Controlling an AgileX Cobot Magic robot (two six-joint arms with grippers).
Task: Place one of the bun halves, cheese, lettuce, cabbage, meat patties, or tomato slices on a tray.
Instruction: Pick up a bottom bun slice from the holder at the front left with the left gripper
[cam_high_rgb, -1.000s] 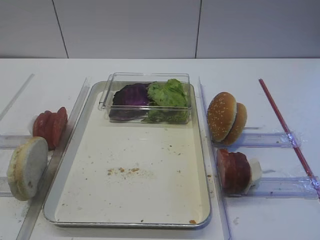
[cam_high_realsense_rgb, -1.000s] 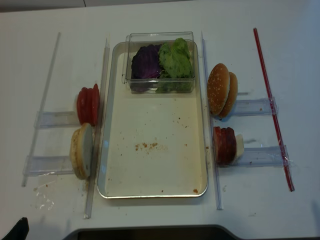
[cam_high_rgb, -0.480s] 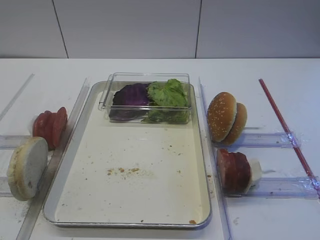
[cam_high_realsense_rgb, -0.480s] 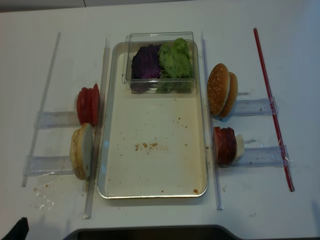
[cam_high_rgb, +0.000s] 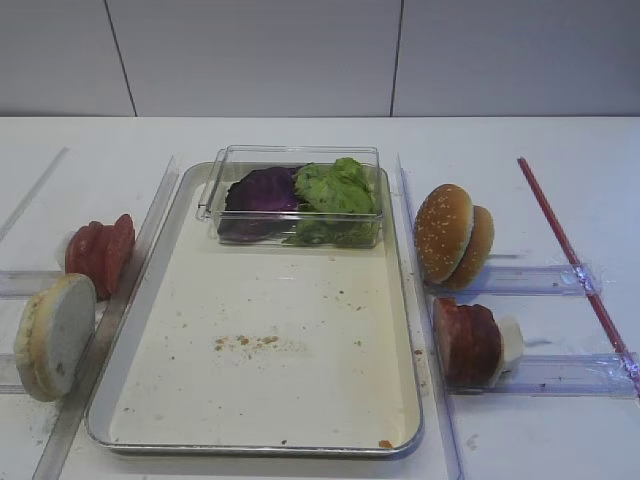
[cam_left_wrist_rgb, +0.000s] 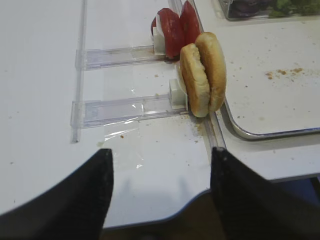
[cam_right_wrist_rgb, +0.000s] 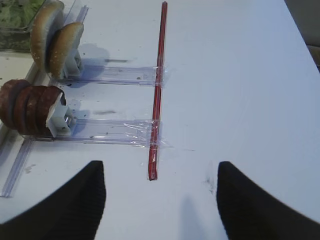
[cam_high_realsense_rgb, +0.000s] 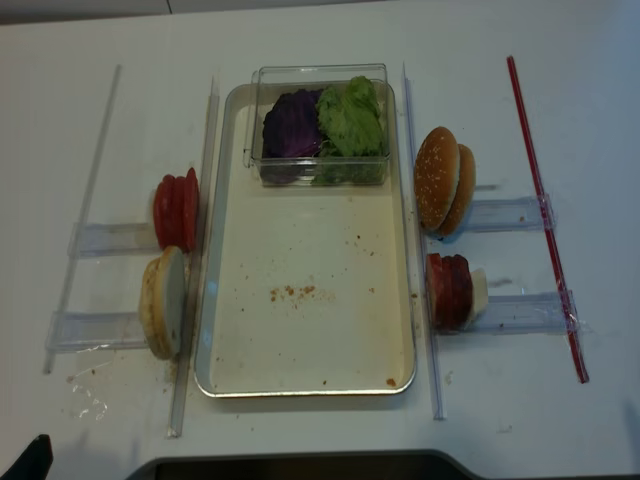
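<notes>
The tray (cam_high_rgb: 402, 300) lies lengthwise in the middle of the white desk (cam_high_rgb: 520, 140), its cream floor bare apart from scattered crumbs (cam_high_rgb: 245, 342) and a clear plastic box (cam_high_rgb: 290, 195) standing at its far end. Inside the box the cabbage (cam_high_rgb: 262, 190) fills the left half and the lettuce (cam_high_rgb: 335, 188) the right, the two touching. To the left of the tray, on clear plastic holders, the tomato slices (cam_high_rgb: 100, 252) stand on edge and, nearer the camera, the bun halves (cam_high_rgb: 55, 335) stand upright just beside the tray's rim (from the left wrist view they read as two halves pressed face to face). To the right of the tray the sesame buns (cam_high_rgb: 452, 235) stand on edge on their own holder, and nearer the camera the meat patties (cam_high_rgb: 467, 342) stand in a stack with their holder's white block touching their right side. A red strip (cam_high_rgb: 570, 255) runs along the desk well to the right. The left hand (cam_left_wrist_rgb: 160, 200) hangs over the desk's near edge, its dark fingers (cam_left_wrist_rgb: 75, 200) spread wide with nothing between them; the right hand (cam_right_wrist_rgb: 160, 205) is likewise spread and empty over bare desk near the red strip's end.
</notes>
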